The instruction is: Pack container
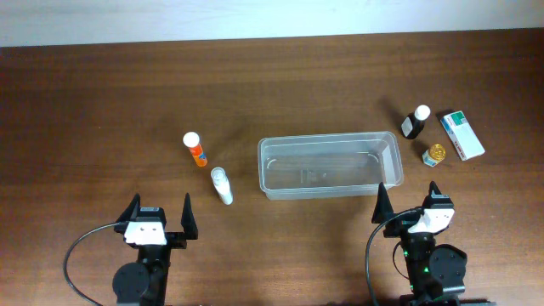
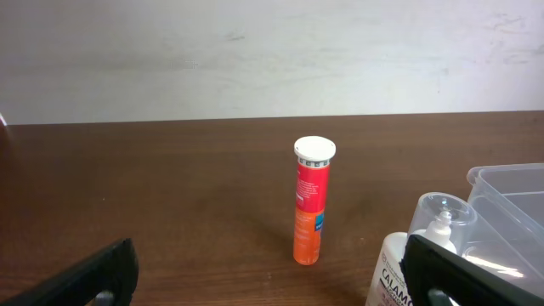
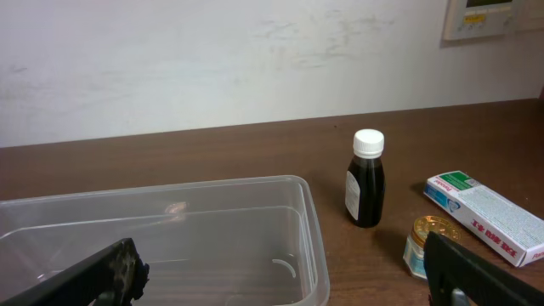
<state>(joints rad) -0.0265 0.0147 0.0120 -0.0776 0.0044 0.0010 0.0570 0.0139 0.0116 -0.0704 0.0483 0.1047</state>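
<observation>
Nothing is packed yet: the container [image 1: 265, 170] sits empty near the centre of the overhead view, a little right of middle, its long side across the frame, on the table [image 1: 85, 102]. Everything that could go in is outside it. To its left, apart from it, stand an orange tube [image 1: 196, 150] and, nearer the lower edge, a white bottle [image 1: 222, 185]. At the upper right of the frame, past the container's right end, a dark bottle [image 1: 416, 122], a small jar [image 1: 435, 154] and a white-and-green box [image 1: 461, 134] sit close together. The left gripper [image 1: 160, 212] hangs at the lower left, jaws spread wide and holding nothing, facing the tube and white bottle. The right gripper [image 1: 412, 206] hangs at the lower right, just below the container's right corner, jaws likewise spread and empty. By my reading the task is at its very start: all five items have yet to be picked up and set inside, and no grasp has begun
</observation>
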